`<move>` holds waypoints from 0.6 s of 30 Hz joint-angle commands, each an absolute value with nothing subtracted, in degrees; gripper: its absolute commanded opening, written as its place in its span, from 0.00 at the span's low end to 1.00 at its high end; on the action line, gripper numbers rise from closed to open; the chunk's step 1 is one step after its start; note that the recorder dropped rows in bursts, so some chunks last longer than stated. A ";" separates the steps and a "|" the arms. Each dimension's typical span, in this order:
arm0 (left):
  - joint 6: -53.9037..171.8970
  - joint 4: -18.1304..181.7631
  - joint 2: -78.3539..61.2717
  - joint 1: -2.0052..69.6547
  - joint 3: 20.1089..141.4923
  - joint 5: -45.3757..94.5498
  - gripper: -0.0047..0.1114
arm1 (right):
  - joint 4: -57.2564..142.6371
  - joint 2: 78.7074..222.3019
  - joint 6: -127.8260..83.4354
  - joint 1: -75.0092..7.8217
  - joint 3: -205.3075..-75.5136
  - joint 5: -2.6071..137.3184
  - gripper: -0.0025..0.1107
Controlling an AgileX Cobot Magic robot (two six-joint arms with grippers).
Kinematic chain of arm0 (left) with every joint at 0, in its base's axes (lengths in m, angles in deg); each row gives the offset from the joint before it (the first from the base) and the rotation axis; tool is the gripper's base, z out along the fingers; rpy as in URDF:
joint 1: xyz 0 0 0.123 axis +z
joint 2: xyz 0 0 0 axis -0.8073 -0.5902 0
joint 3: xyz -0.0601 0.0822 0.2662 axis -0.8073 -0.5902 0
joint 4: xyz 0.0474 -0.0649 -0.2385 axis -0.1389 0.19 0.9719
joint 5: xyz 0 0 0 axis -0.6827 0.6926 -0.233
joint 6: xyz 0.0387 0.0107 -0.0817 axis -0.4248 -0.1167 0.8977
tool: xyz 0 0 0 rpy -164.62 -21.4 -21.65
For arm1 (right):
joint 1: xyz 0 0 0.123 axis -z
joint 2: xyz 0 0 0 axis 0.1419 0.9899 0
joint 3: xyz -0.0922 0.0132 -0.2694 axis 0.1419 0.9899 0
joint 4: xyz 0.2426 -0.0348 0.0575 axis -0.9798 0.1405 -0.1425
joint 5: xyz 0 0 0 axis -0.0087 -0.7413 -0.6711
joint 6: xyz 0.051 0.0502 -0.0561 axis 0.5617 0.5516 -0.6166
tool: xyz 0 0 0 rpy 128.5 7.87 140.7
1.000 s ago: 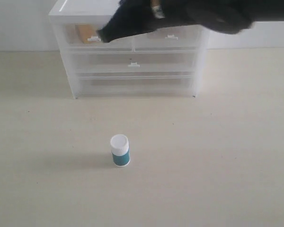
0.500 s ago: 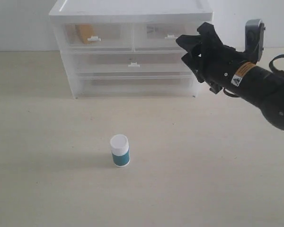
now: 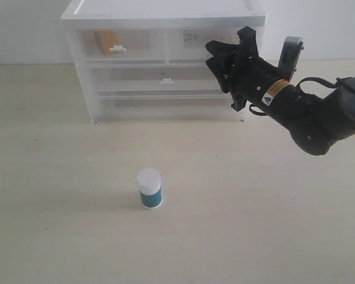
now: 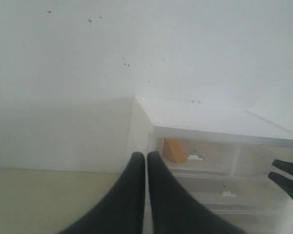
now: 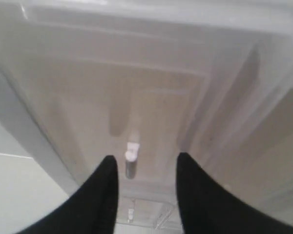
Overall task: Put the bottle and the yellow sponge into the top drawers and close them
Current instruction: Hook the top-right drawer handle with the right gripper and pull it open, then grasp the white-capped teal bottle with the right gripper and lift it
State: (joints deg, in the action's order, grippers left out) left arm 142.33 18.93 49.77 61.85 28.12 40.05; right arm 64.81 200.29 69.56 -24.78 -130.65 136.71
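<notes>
Left jaws together, right jaws apart

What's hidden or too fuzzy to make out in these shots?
Exterior view: the right gripper covers the top right drawer's handle; the left arm is outside the frame.
Wrist views: the bottle falls outside both.
The yellow sponge is only a blurred shape behind the frosted front of the top left drawer.

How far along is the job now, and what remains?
Done: the yellow sponge lies in the closed top left drawer. In hand: the open right end effector is at the top right drawer's handle. Left: the bottle stands on the table, not yet stored.
</notes>
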 commanded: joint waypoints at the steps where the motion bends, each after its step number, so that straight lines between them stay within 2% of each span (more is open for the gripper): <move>1: 142.27 19.16 50.11 62.06 27.85 40.04 0.07 | 62.42 200.37 69.84 -24.77 -131.60 137.32 0.02; 9: 142.27 19.16 50.11 62.06 27.85 40.04 0.07 | 67.79 198.72 68.37 -24.80 -127.04 137.32 0.02; 18: 142.16 19.16 50.11 62.06 27.86 40.04 0.07 | 78.61 183.26 50.46 -24.80 -100.31 137.32 0.02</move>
